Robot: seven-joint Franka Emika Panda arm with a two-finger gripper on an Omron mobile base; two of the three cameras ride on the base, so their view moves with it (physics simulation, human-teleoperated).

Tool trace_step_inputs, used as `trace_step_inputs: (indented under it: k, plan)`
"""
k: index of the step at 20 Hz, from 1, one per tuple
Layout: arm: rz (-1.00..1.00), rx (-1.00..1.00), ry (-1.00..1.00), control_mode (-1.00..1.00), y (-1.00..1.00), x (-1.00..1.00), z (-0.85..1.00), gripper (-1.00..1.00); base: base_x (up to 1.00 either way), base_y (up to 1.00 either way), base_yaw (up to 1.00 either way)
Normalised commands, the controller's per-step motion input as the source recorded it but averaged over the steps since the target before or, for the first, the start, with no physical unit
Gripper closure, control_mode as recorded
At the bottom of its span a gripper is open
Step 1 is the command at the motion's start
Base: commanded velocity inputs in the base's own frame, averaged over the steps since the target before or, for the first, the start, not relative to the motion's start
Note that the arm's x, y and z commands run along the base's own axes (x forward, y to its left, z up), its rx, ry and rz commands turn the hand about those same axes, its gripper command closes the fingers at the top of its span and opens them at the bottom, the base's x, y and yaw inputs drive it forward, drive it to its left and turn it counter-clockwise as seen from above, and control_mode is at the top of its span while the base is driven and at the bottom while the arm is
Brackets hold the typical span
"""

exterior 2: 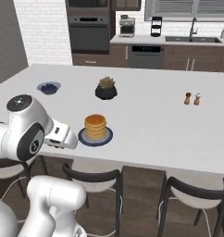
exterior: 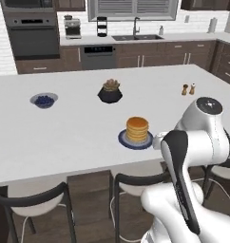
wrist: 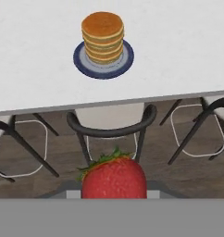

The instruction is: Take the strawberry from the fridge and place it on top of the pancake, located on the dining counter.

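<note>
The strawberry [wrist: 114,178], red with a green leafy top, sits low in the hand view with my gripper [wrist: 113,194] shut on it; the berry hides the fingertips. The pancake [wrist: 102,34] is a golden stack on a dark blue plate [wrist: 125,60], near the front edge of the white dining counter [wrist: 188,55]. The berry hangs short of that edge, over a chair. From the base views, the pancake [exterior: 137,129] [exterior 2: 95,127] stands just beyond my white hand [exterior 2: 62,134], which is at the counter's near edge. The fridge is out of view.
On the counter [exterior: 64,137] stand a blue bowl of dark berries [exterior: 43,100], a dark pot with tan contents [exterior: 110,92] and two small shakers [exterior: 188,89]. Dark chairs [exterior: 136,182] [wrist: 111,127] line the near edge below my hand.
</note>
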Motion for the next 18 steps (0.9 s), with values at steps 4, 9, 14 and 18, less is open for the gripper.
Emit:
trace_step_inputs:
  k: [4,9,14,18]
  plan:
    - [0.0,0.0,0.0,1.0,0.0,0.0,0.0,1.0,0.62,0.0,0.0]
    - [0.0,0.0,0.0,1.0,0.0,0.0,0.0,1.0,0.89,-0.06,0.02]
    - [0.0,0.0,0.0,1.0,0.0,0.0,0.0,1.0,0.51,-0.04,0.01]
    - [0.0,0.0,0.0,1.0,0.0,0.0,0.0,1.0,0.0,0.0,0.0]
